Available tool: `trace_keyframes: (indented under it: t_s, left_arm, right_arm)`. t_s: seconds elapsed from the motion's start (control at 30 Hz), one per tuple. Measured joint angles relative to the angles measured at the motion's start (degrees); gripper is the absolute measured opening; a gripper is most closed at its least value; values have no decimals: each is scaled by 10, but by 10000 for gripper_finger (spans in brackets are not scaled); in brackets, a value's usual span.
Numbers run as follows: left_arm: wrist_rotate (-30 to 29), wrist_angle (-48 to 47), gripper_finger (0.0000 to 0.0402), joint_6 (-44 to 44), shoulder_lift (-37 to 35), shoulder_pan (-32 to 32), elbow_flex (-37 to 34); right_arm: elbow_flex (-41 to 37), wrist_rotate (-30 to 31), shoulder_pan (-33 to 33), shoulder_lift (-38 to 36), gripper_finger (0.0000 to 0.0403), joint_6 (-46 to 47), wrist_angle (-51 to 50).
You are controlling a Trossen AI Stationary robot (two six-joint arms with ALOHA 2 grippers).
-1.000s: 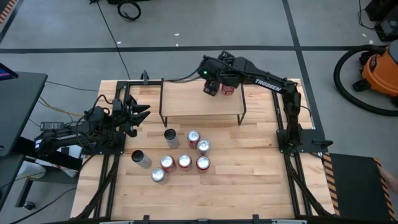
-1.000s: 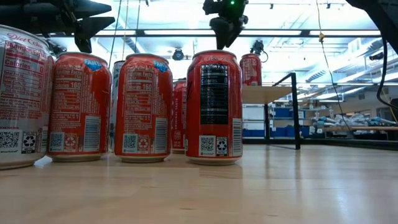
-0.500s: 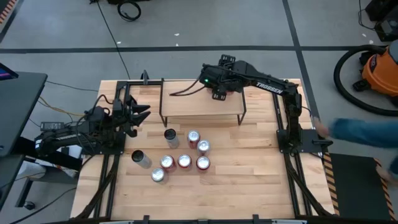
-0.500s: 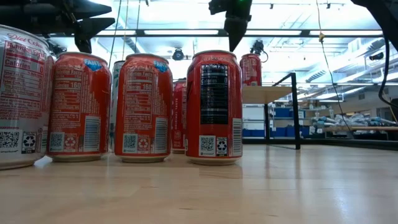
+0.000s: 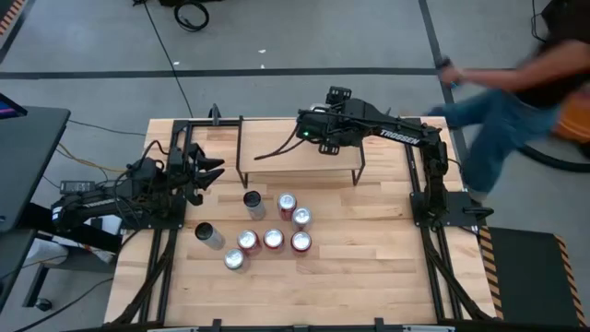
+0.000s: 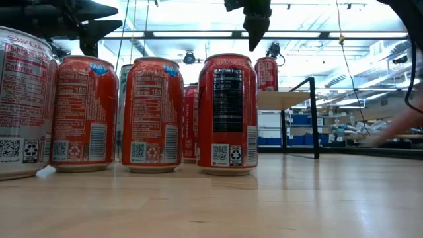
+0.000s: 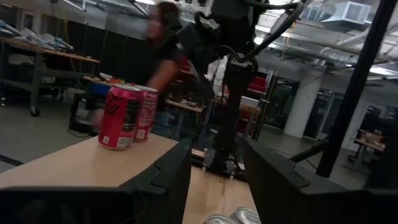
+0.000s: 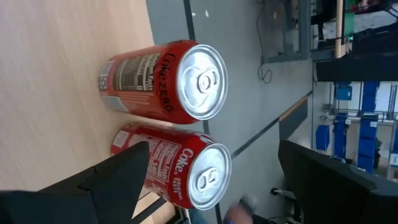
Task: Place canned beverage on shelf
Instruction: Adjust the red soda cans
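Wooden boards make up the big surface (image 5: 369, 267), and a person (image 5: 516, 92) walks by on the grey floor beyond it. On the surface stands the low shelf with a light wooden plank top and thin black legs (image 5: 277, 152).

The right hand (image 5: 334, 140) hangs over the shelf. Its two dark fingers (image 8: 118, 180) are spread wide and hold nothing. Right under this hand, two red round metal drink cans stand on the shelf: one with writing on its side (image 8: 165, 81) and one next to it (image 8: 177, 165). They touch or almost touch. Both stand straight up, long way up and down, with the silver tops and pull tabs facing the hand.

More red and silver cans (image 5: 274, 240) wait in a bunch on the surface, well apart from the right hand and nearer the left one.

A can like this is probably stiff, smooth and a bit slippery. If full it is heavy; if squeezed too hard it may dent. The best place to hold it is likely around the middle of its round side.

The left hand (image 5: 205, 171) waits beside the shelf, fingers open and empty.
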Motion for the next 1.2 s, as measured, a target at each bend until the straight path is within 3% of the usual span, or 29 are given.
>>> trace_keyframes:
  t_s: [0.63, 0.77, 1.2]
  left_arm:
    - [28, -16, 156, -17, 0, 0, 0]
    - [36, -17, 156, -21, 0, 0, 0]
    - [35, 1, 156, -30, 0, 0, 0]
  right_arm:
    - [-19, 1, 10, -30, 368, 34, 0]
    - [-83, 4, 10, -86, 368, 60, 19]
    - [-396, 1, -13, -248, 368, -5, 280]
